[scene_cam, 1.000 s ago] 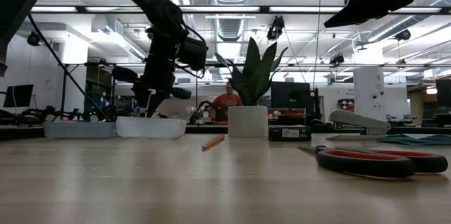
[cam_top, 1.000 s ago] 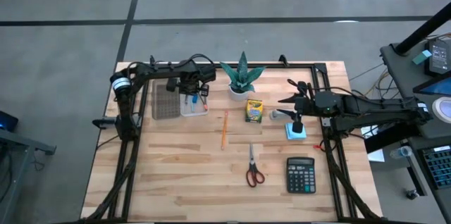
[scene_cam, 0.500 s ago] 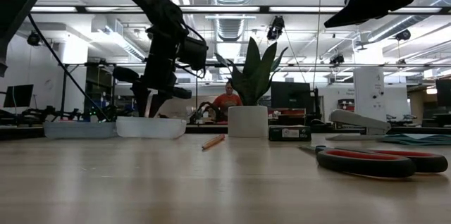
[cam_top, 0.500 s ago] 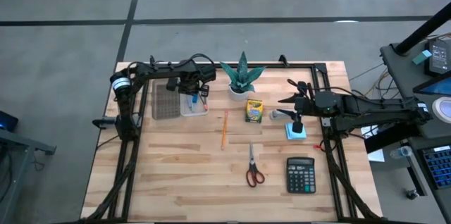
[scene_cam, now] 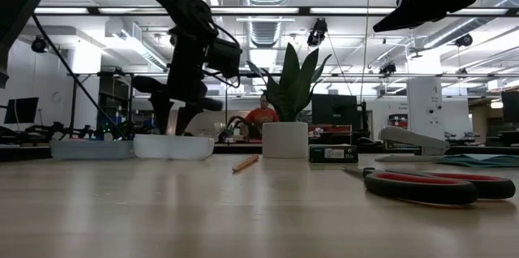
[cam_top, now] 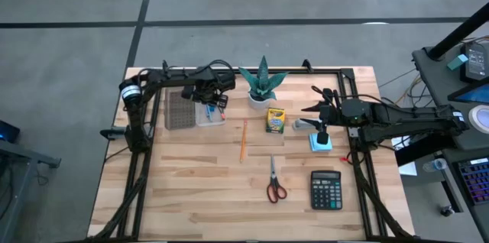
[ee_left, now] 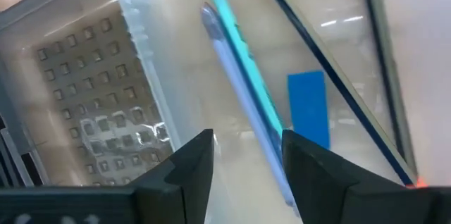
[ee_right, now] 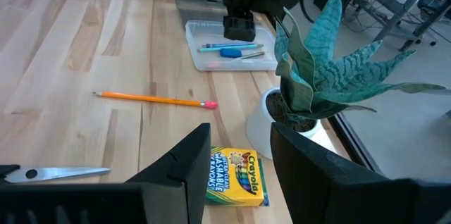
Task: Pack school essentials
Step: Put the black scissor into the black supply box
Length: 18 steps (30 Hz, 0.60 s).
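Observation:
A clear tray (cam_top: pixel 215 117) lies at the far left, and my left gripper (cam_top: pixel 208 104) points down into it, open. Past its fingers (ee_left: pixel 246 160) a teal pencil (ee_left: pixel 236 34), a pale pen (ee_left: pixel 243 104), a blue piece (ee_left: pixel 309 108) and a thin dark pencil (ee_left: pixel 331 69) lie on the tray's floor. On the table lie the crayon box (cam_top: pixel 275 120), an orange pencil (cam_top: pixel 243 140), red-handled scissors (cam_top: pixel 275 182) and a light-blue sticky pad (cam_top: pixel 321 144). My right gripper (cam_top: pixel 312 108) hangs open above the table by the crayon box (ee_right: pixel 236 177).
The spiky plant in a white pot (cam_top: pixel 263 84) stands between the tray and the crayon box. A grey gridded lid (cam_top: pixel 178 108) lies left of the tray. A stapler (cam_top: pixel 304 124) and a calculator (cam_top: pixel 326 189) sit on the right side. Bare wood surrounds the scissors and calculator in the near half.
My left gripper has opened its fingers over the tray while staying in place. My right arm has kept still.

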Available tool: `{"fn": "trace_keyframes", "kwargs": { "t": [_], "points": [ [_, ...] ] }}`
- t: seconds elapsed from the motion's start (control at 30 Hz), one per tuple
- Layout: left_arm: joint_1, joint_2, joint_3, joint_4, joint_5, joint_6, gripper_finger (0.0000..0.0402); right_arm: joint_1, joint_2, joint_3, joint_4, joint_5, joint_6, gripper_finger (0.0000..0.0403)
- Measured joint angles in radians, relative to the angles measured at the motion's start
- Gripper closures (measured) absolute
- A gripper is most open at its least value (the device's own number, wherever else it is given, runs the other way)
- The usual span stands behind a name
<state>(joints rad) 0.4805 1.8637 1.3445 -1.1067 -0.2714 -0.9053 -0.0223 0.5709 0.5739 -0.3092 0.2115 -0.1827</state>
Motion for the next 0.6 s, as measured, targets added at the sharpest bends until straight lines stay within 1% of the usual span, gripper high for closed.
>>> {"fn": "trace_keyframes", "kwargs": {
  "t": [0.2,0.33,0.4,0.5,0.6],
  "points": [
    [-0.077,-0.033,0.000,0.003,-0.008,0.027,0.0251,0.000,0.000,0.000,0.001,0.000,0.006,0.0264],
    [-0.153,-0.080,0.000,0.013,-0.073,0.034,0.0251,0.000,0.004,0.000,0.016,0.000,0.012,0.0264],
    [-0.193,-0.115,-0.002,0.038,-0.106,0.065,0.0251,0.000,0.009,0.000,0.040,0.000,0.015,0.0264],
    [-0.256,-0.170,-0.005,0.116,-0.152,0.163,0.0251,0.000,0.025,0.000,0.077,0.000,0.025,0.0264],
    [-0.320,-0.225,-0.024,0.262,-0.177,0.347,0.0251,0.000,0.053,-0.001,0.112,0.000,0.027,0.0264]
  ]
}}
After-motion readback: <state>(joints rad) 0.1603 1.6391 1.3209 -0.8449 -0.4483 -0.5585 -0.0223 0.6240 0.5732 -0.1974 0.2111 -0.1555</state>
